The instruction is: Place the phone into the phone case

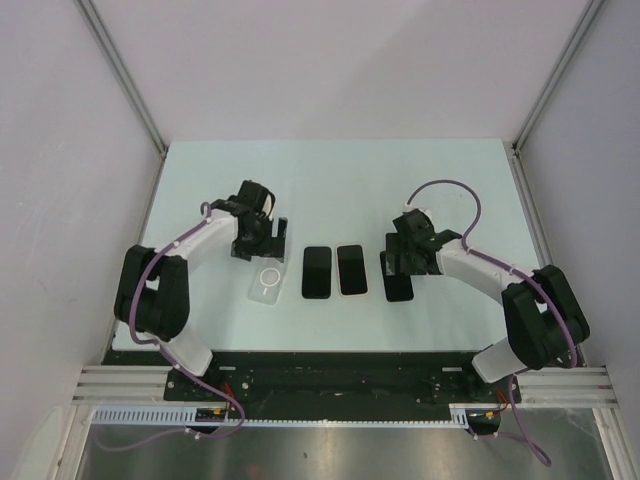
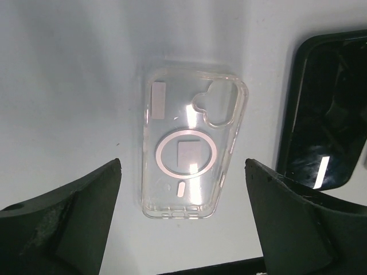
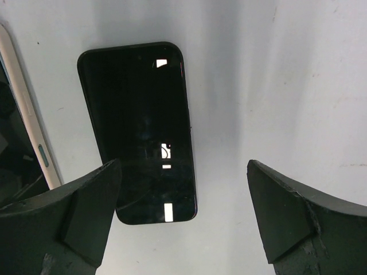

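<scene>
The left gripper [image 2: 183,161] hangs over the phone case [image 2: 192,143], jaws spread wide and empty. The case is clear, glossy, round-cornered plastic with a pale ring. It lies flat on the matte pale-green table [image 1: 330,180]. Right of the case lie two dark phones [image 1: 317,272], then a glossy black phone [image 3: 137,126] beneath the spread, empty right gripper [image 3: 184,162]. Plain white walls [image 1: 340,60] enclose the table.

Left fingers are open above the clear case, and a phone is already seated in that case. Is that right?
One thing is off: the clear case is empty. The left wrist view shows the bare table through it, with the nearest phone lying beside it, not in it. The left fingers are indeed open above the case.
</scene>
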{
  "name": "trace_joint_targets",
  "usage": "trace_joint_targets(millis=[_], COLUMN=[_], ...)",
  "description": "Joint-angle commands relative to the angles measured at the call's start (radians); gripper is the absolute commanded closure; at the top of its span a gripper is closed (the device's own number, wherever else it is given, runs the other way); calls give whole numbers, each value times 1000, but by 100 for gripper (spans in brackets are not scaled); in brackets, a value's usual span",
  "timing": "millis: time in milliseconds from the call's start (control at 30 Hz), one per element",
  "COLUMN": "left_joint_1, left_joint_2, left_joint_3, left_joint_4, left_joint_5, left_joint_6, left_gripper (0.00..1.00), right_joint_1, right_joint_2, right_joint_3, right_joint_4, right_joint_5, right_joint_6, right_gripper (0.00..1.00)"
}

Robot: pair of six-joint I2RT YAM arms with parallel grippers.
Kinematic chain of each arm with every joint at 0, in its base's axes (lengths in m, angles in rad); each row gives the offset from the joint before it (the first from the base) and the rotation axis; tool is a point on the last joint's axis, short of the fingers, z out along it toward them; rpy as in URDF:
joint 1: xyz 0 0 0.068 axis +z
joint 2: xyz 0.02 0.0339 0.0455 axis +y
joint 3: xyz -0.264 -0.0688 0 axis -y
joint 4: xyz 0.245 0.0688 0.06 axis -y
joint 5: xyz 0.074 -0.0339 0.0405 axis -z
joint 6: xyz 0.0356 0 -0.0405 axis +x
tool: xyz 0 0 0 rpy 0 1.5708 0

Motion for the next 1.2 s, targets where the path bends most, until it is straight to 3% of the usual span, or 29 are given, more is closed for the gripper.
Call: trace_joint_targets(millis=[0, 367, 500, 833, 1167], left_joint_1=[2, 2, 12, 57, 60], left_joint_2=[29, 61, 53, 75, 110], left_joint_3=[0, -6, -11, -11, -8], left_joint_4=[-15, -10, 6, 3, -4], left_joint_5=[-53, -74, 13, 22, 16], left_joint_6=[66, 76, 103, 103, 102], left_gripper=[8, 10, 8, 12, 18], right_joint_1=[-1, -1, 9, 27, 29], right_joint_2=[36, 101, 115, 179, 196], right_joint_3=[5, 8, 9, 13, 13], right_joint_4=[41, 115, 138, 151, 133], right_joint_5=[-22, -82, -88, -41, -51], right_joint_6=[-16, -31, -23, -20, -33], right_gripper=[6, 6, 6, 9, 24])
